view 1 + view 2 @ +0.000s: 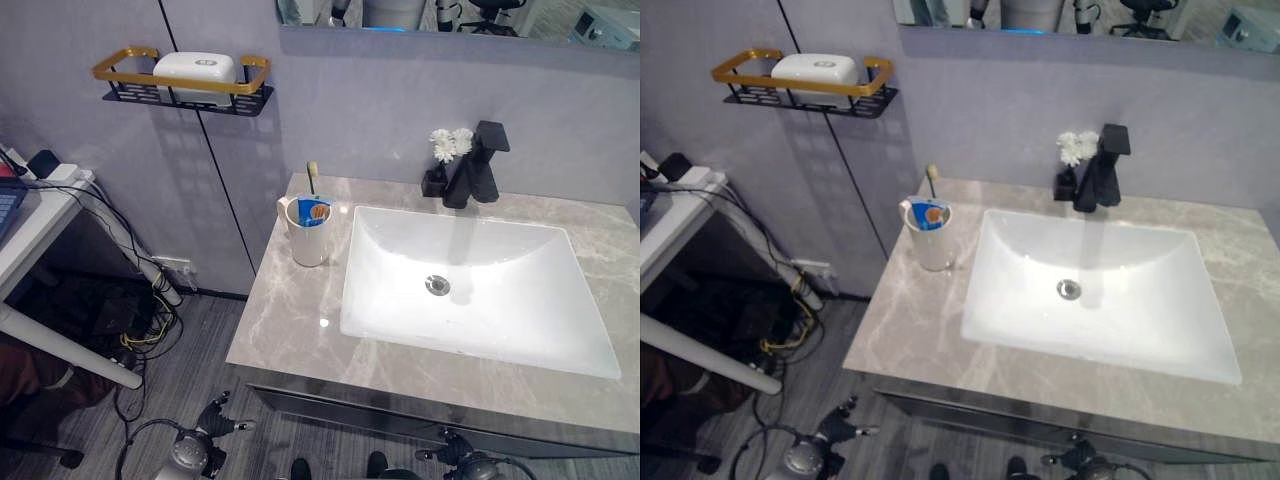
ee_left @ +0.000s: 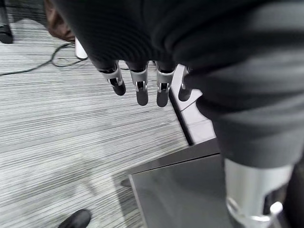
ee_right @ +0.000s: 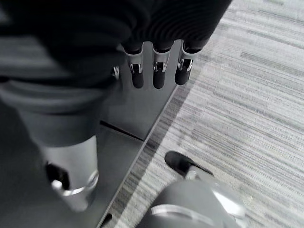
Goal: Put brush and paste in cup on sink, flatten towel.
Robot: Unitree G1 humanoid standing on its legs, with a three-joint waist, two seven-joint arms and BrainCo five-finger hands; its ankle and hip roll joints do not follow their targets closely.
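Observation:
A white cup (image 1: 308, 240) stands on the grey marble counter (image 1: 290, 325), left of the white basin (image 1: 520, 330). A toothbrush (image 1: 312, 176) sticks up out of the cup, and a blue and orange paste tube (image 1: 316, 211) sits inside it. A white box sits on a gold and black wall shelf (image 1: 120, 70) up at the left. My left hand (image 1: 205, 440) hangs low in front of the cabinet with straight fingers (image 2: 140, 90) and holds nothing. My right hand (image 1: 468, 466) also hangs low, its fingers (image 3: 159, 76) straight and empty.
A black faucet (image 1: 478, 165) and a small vase of white flowers (image 1: 448, 145) stand behind the basin. A mirror (image 1: 450, 15) hangs above. At the left is a white desk (image 1: 40, 225) with a power strip and cables trailing to the striped floor (image 2: 57, 123).

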